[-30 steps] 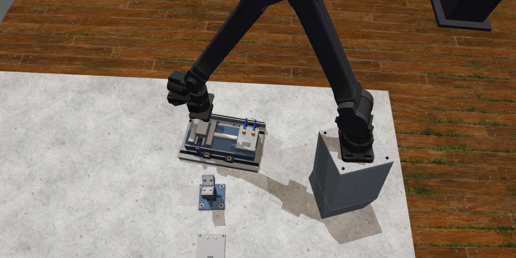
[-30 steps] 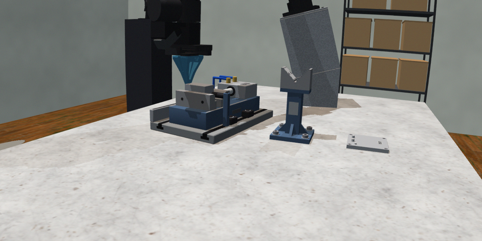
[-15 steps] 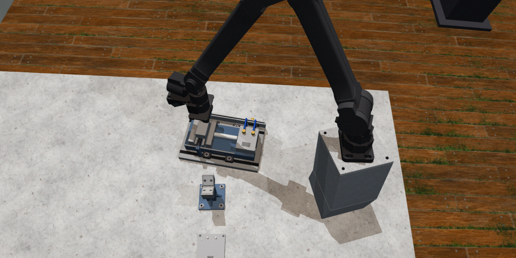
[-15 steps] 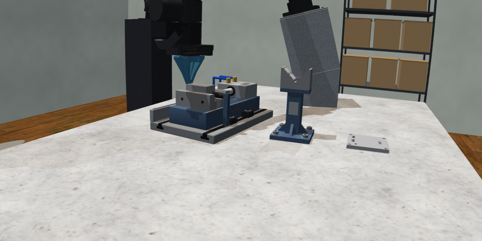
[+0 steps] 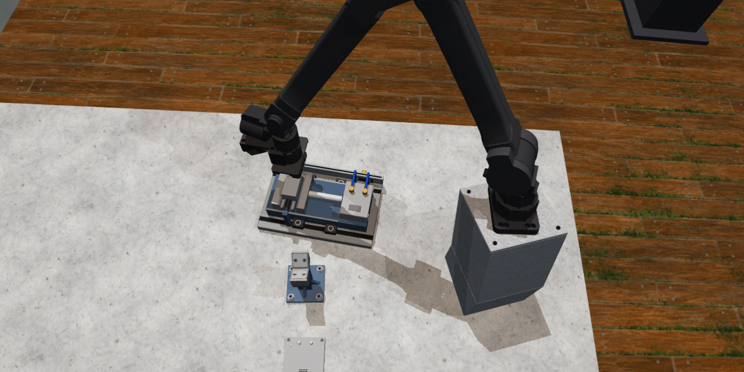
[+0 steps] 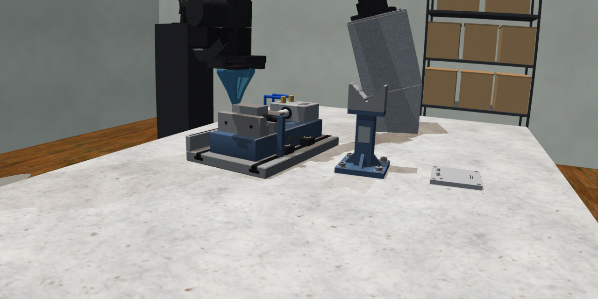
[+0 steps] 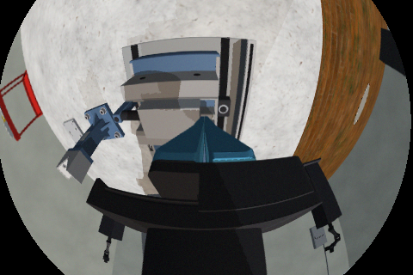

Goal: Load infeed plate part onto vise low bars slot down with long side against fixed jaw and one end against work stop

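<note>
the tool is pinched fully shut with nothing in it, its blue fingers brought to one point that hangs at the far end of the part. the part lies in the vise, between the fixed jaw and the moving jaw on the cylinder. the step looks like nudging with the shut tip, not gripping. to do it well, keep the tip low enough to catch the part's end face and push straight along the jaws toward the stop. a slow, level push should keep the part flat on the bars; whether it already touches the fixed jaw or the stop cannot be told here. the v-block and plate stand apart on the bench, unused.
</note>
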`<act>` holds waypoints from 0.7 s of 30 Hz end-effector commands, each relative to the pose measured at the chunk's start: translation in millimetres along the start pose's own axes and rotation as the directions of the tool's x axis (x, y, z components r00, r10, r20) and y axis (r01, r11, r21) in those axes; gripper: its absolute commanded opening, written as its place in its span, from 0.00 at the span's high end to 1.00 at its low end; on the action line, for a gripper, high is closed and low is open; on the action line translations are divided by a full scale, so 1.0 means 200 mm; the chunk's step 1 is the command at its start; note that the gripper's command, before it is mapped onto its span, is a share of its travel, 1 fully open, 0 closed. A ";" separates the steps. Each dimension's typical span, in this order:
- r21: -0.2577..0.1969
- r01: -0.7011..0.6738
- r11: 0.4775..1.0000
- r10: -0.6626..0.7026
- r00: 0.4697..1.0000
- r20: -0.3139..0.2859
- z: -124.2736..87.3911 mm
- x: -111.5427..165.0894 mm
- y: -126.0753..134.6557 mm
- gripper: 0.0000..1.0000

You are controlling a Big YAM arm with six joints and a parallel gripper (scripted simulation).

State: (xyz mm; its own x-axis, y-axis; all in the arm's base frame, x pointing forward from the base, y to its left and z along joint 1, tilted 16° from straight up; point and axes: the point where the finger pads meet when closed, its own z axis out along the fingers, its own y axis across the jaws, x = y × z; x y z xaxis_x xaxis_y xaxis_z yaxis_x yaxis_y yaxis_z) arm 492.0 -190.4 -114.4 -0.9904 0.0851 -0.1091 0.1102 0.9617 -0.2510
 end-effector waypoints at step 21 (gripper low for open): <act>-0.002 0.003 1.000 -0.003 1.000 0.007 0.02 -0.01 0.07 1.00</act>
State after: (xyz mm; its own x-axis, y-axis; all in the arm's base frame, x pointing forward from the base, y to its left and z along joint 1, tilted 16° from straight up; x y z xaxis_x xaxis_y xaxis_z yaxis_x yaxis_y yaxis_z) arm 492.2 -188.5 -114.9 -0.9902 0.0865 -0.1095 0.1118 0.9614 -0.2514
